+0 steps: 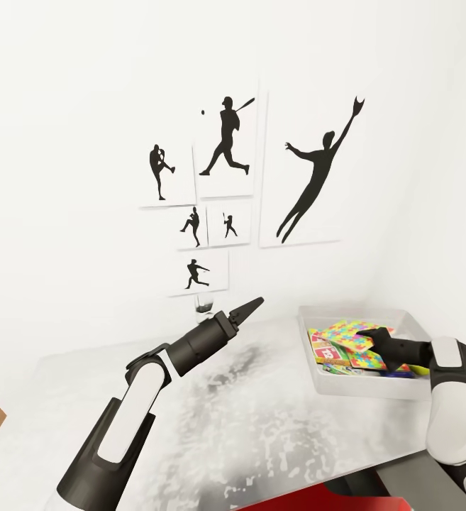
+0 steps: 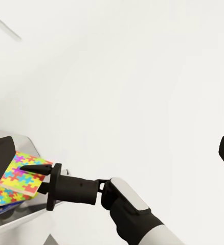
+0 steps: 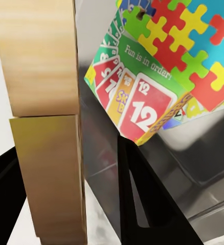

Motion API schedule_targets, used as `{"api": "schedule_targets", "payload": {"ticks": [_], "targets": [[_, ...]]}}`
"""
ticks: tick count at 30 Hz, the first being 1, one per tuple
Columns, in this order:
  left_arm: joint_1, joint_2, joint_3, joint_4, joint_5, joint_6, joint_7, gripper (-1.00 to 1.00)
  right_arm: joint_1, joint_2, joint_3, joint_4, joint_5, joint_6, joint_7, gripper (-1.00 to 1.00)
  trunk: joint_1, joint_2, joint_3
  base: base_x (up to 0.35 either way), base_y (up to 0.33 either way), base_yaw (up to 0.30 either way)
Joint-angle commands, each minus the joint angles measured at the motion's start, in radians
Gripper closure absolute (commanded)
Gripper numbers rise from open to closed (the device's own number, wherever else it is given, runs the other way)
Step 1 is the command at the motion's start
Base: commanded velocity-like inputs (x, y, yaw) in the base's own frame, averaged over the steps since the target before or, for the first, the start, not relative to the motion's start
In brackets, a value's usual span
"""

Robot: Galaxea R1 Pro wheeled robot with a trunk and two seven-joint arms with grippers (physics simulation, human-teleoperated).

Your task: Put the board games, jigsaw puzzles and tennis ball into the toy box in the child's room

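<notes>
Head view: the toy box (image 1: 318, 380) sits at the table's (image 1: 261, 426) far right corner against the wall, and it already holds a pile of flat printed boxes: a jigsaw puzzle box (image 1: 350, 337) with bright interlocking pieces on top, at least one red-and-white card box under it, blue edge showing lower down. Exact count in the tray can't be read from here, and no tennis ball is visible in the tray or on the bare table top, so my call is the task is well along but not confirmable as finished. Rest of the table surface in view is bare. Right pincer (image 1: 371, 339) is over the tray, tips just above or touching the puzzle box; its state can't be told from head view. Right wrist view: its dark fingers (image 3: 142, 204) frame the tray interior, with the SKIP-BO box (image 3: 137, 102) (red "12" cards, "Fun is in order!") tilted under the jigsaw puzzle box (image 3: 188, 46); a wooden panel sits between the fingers, which read as spread, looks like just after a drop-off. The wooden panel runs close along one side of that view, can't tell what it is. Left pincer (image 1: 250, 307) is raised over the table's far edge, well apart from the tray, tips spread wide, holding nothing. Left wrist view shows the right pincer (image 2: 27, 168) at the puzzle box (image 2: 17, 178) from the side.
</notes>
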Motion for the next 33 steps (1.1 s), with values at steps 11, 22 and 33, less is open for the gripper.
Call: {"api": "schedule_targets", "payload": {"ticks": [11,22,33], "targets": [[-0.001,-0.001,0.002,0.006,0.006,0.006,0.0,-1.0,-0.021,-0.003,-0.008,0.042,-0.009,0.004,-0.041,1.0,0.001,-0.002,-0.002,0.0,0.0,0.0],[-0.001,0.001,0.002,0.007,0.006,0.006,0.0,-1.0,-0.058,-0.016,-0.023,0.134,-0.009,-0.048,-0.064,1.0,0.001,-0.002,-0.002,0.0,0.0,0.0],[-0.001,0.001,0.002,0.007,0.006,0.006,0.0,-1.0,-0.066,-0.014,-0.026,0.158,-0.009,-0.111,-0.093,1.0,0.001,-0.002,-0.002,0.0,0.0,0.0]]}}
